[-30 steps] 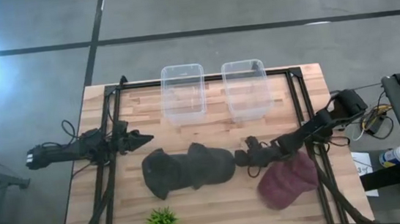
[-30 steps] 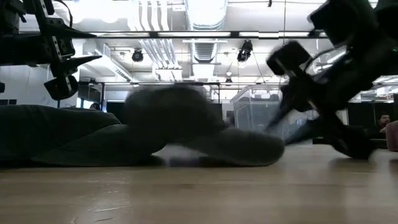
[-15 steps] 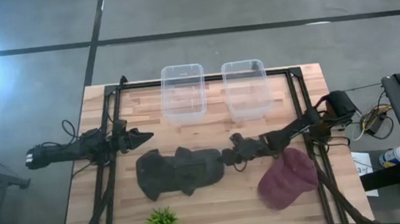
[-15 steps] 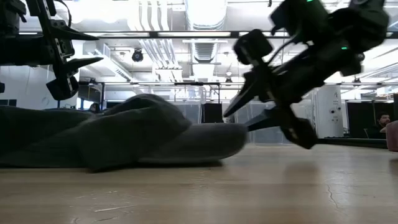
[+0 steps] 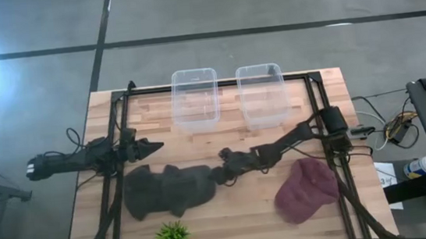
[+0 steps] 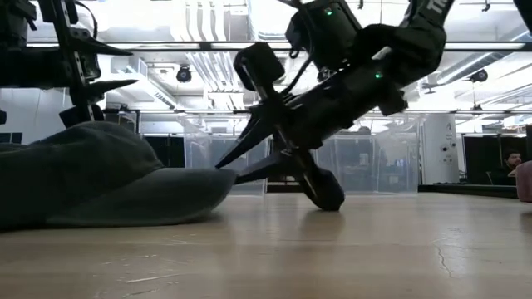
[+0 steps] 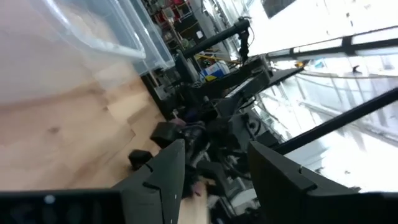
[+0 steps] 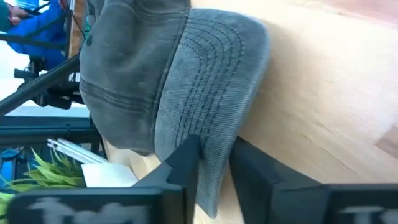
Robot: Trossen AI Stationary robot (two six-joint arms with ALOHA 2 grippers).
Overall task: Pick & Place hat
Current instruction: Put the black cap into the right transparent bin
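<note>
high view: grey hat (image 5: 165, 191) lies crosswise, brim (image 8: 214, 124) toward right gripper (image 5: 220, 177), jaws closing on brim.

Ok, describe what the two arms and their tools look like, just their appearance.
Both are slim, dark, jointed arms ending in a two-finger tool with tapered black fingers. The left tool comes to a pointed tip, with thin black cables looping around its wrist. The right tool has blocky black fingers, and in the low view small green indicator lights glow on the right arm's upper links. White lettering shows near its top, unreadable.
</note>
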